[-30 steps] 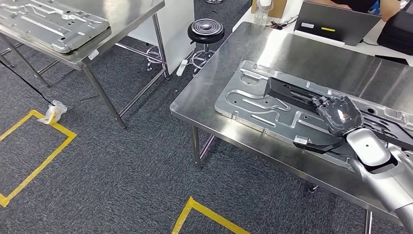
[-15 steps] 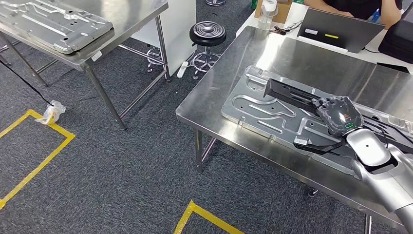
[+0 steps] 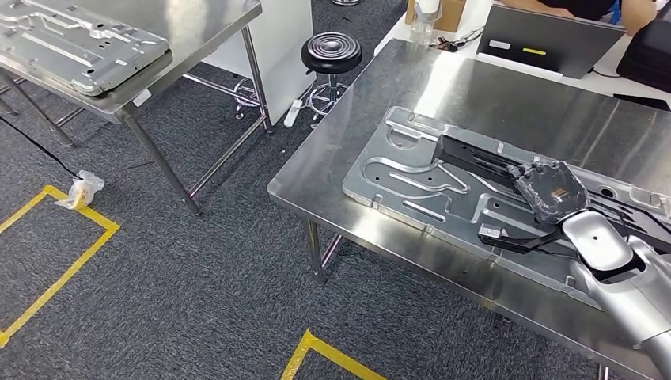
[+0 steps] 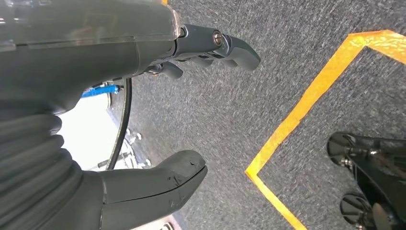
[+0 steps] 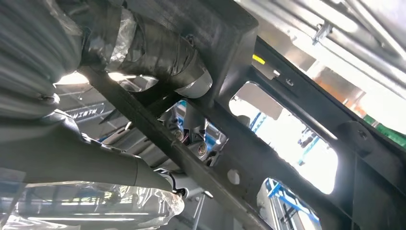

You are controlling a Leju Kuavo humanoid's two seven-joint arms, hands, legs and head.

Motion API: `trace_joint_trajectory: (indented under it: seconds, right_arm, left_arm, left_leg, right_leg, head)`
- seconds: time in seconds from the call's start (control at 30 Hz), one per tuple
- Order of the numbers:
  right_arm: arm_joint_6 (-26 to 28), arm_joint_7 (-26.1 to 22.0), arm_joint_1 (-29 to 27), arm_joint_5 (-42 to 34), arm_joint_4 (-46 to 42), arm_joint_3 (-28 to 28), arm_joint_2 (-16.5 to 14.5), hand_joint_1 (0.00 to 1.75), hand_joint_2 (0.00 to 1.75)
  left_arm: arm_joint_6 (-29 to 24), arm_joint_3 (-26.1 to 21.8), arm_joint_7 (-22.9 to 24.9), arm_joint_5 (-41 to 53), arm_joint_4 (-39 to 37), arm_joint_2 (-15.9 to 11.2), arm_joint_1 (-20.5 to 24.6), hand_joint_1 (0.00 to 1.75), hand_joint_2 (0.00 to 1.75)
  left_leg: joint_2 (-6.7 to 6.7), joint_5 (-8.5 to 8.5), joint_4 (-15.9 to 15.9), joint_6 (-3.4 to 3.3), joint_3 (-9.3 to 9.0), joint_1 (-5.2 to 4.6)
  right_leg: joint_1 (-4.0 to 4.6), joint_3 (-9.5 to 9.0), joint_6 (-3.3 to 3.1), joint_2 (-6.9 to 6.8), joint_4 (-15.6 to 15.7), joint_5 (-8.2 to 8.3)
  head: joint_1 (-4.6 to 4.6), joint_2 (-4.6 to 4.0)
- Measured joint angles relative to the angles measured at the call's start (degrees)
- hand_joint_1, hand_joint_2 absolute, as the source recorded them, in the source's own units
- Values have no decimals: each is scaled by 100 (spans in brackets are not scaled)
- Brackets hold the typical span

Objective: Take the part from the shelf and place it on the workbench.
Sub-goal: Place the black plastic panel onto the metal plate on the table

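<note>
The part [image 3: 506,186], a black open frame of bars, lies across a stamped grey metal plate [image 3: 411,178] on the steel workbench [image 3: 506,95], with the robot's right hand [image 3: 551,190] wrapped over its upper bar. In the right wrist view the taped fingers [image 5: 158,52] curl around a black bar of the frame [image 5: 268,158], so the hand is holding the part. Whether the frame rests fully on the plate or hangs just above it cannot be told. The placing step appears to be close to its end; the next move calls for settling the frame flat, loosening the fingers and lifting the hand straight off without dragging it. The left hand [image 4: 143,120] hangs over grey carpet beside a line of yellow floor tape [image 4: 306,105], thumb and fingers apart, holding nothing. Counted: one black frame, two stamped plates, the second plate [image 3: 79,43] on a second steel table [image 3: 198,24] well apart, one black round stool [image 3: 332,51] between the tables, one open laptop [image 3: 546,39] on the white desk behind, where a person's arm [image 3: 637,12] rests.
</note>
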State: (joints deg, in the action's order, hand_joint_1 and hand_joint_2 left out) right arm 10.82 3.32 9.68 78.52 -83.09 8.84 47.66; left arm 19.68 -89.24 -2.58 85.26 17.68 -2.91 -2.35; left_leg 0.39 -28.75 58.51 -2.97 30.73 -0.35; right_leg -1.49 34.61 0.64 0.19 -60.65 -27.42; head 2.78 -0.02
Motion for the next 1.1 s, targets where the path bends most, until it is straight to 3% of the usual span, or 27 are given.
trace_joint_trajectory:
  seconds: [0.1, 0.23, 0.53, 0.77, 1.1]
  right_arm:
    - [-33, 0, 18, -12, 120, 34, -37, 0, 0]
    - [-64, 2, 31, -107, 262, 67, -90, 0, 0]
    - [-81, -362, 150, -921, 232, 101, -231, 0, 0]
    - [-650, -790, 351, -1910, -409, 286, -287, 0, 0]
    - [-600, -856, 489, -2076, -1047, 585, -502, 0, 0]
  left_arm:
    - [25, 0, 34, -26, 0, 0, -1, 0, 175]
    - [119, 0, -13, -209, 0, 5, -5, 0, 0]
    - [151, 0, -50, -238, 0, 9, -11, 0, 0]
    - [214, 0, -75, -255, 4, 10, -15, 0, 0]
    - [215, 0, -70, -277, 34, 12, -27, 0, 0]
  left_leg:
    - [0, 4, -8, 36, 0, 11]
    - [0, 7, -23, 183, -1, 23]
    - [0, 5, -6, 196, -8, 9]
    - [1, 3, -3, 192, -8, 5]
    - [3, -5, 12, 184, -6, -2]
  right_leg:
    - [16, -3, -4, -4, -1, -2]
    - [18, -7, -5, -10, -3, -2]
    - [6, -37, 7, -14, 8, 7]
    - [3, -50, 25, -13, 30, 17]
    - [-8, -67, 42, -16, 60, 29]
  head:
    - [0, 0]
    - [1, 0]
    - [2, 0]
    - [2, 0]
    - [2, 0]
